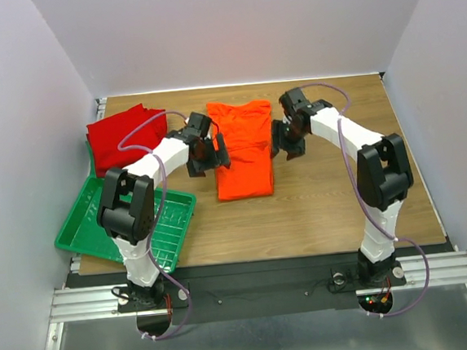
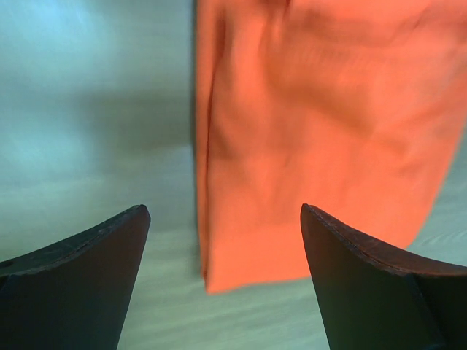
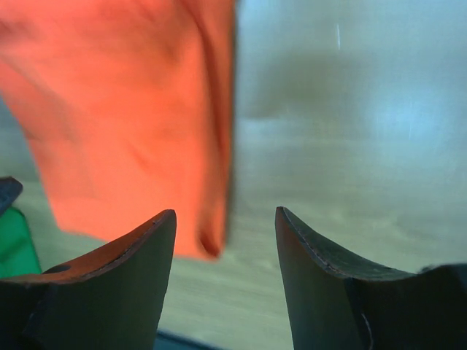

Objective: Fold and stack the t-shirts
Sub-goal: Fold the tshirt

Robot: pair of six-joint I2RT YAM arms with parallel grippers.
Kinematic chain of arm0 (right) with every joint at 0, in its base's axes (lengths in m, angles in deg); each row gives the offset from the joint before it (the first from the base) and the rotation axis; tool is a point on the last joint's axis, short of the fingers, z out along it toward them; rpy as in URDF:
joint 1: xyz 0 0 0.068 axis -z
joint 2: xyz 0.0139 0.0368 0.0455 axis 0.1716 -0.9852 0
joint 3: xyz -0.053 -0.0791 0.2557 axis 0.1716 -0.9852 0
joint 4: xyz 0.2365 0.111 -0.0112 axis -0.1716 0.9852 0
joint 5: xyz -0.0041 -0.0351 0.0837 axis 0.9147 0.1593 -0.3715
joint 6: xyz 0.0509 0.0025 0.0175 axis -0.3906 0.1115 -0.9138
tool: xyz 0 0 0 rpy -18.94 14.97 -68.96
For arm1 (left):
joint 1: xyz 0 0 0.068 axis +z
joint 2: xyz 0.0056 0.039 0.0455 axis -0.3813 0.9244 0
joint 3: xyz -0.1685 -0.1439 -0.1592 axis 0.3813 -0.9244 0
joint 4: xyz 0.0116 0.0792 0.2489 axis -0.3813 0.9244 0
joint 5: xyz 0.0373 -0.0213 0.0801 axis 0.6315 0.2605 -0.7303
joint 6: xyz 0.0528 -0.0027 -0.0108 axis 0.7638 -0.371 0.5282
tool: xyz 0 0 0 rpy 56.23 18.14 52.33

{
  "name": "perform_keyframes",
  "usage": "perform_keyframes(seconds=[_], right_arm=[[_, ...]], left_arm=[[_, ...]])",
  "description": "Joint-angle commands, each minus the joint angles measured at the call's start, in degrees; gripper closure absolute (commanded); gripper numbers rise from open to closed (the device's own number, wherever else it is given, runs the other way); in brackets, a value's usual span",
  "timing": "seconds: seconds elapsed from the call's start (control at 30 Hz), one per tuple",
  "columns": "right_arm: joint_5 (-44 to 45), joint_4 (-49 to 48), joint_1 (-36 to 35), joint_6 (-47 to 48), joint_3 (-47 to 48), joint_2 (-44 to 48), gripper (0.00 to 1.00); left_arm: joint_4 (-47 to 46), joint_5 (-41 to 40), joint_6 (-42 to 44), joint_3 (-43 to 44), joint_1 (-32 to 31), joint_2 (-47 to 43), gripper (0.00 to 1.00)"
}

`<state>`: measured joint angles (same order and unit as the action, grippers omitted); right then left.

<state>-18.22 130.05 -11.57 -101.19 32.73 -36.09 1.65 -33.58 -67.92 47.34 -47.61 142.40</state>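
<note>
The bright orange t-shirt [image 1: 243, 148] lies flat in the middle of the table as a long rectangle, its sides folded in. It also shows in the left wrist view [image 2: 321, 131] and the right wrist view [image 3: 124, 117]. My left gripper [image 1: 217, 153] hovers open and empty at the shirt's left edge; its fingers [image 2: 87, 270] straddle the shirt's near left corner. My right gripper [image 1: 282, 142] hovers open and empty at the shirt's right edge; its fingers [image 3: 328, 284] stand over the shirt's right edge and bare table. The deep red folded t-shirts [image 1: 122, 137] lie at the back left.
A green plastic grid tray [image 1: 127, 221] sits at the front left, partly under my left arm. Grey walls close in the table on three sides. Bare wooden tabletop [image 1: 343, 214] lies to the right of the orange shirt and in front of it.
</note>
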Motion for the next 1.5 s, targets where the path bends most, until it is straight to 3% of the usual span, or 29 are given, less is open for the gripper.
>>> perform_keyframes(seconds=[0.0, 0.3, 0.57, 0.77, 1.07, 1.47], right_arm=[[-5.23, -5.30, -0.78, -0.77, -10.38, 8.19, 0.39], [-10.33, -12.86, -2.72, -3.67, -24.04, 14.10, 0.53], [-10.34, -13.92, -4.21, -3.49, -22.64, 10.41, 0.56], [-10.07, -14.10, -4.65, -2.97, -21.67, 7.68, 0.58], [-9.81, -14.18, -4.91, -2.35, -21.41, 5.84, 0.59], [-6.65, -14.01, -4.74, -3.40, -21.67, 8.56, 0.62]], left_arm=[[-3.59, -1.12, 0.23, -5.43, -2.23, -6.79, 0.06], [-4.21, -4.54, -2.58, -14.14, -6.01, -10.92, 0.27], [-4.20, -4.55, -3.82, -16.87, -6.98, -11.71, 0.30], [-6.05, -2.53, -5.40, -19.15, -7.94, -11.36, 0.41], [-7.37, -1.39, -6.37, -20.21, -8.65, -10.66, 0.44], [-6.93, -1.12, -5.66, -19.86, -8.74, -8.47, 0.67]])
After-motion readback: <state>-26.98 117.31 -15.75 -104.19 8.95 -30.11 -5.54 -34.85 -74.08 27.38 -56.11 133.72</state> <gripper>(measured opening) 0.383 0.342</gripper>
